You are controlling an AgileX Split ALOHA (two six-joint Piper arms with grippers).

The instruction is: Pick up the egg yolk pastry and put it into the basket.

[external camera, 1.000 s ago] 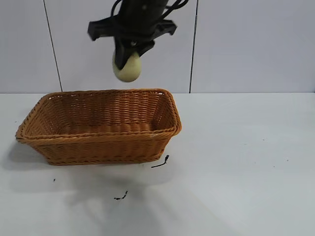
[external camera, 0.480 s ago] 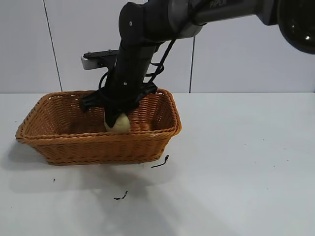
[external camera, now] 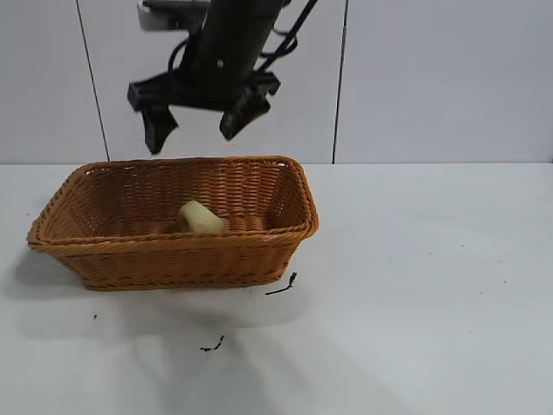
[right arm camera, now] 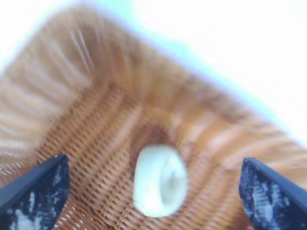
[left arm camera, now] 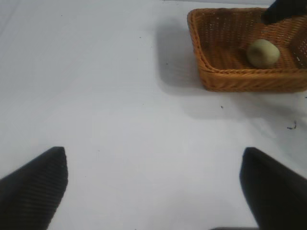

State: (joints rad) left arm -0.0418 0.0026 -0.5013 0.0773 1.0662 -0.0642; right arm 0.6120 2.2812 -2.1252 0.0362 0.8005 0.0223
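Bright, even light is cast from above. Soft shadows are thrown on the table (external camera: 415,285) beside and before the basket (external camera: 173,251). In the right wrist view the basket (right arm camera: 96,110) is smeared by motion blur, its background washed out.

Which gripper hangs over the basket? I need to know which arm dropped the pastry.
The right gripper, open above the basket with the egg yolk pastry lying inside. The left gripper is open over bare table, away from the basket.

No text, label, brand, number or sign can be read anywhere in these views, neither on the basket (external camera: 173,226) nor on the arm above it
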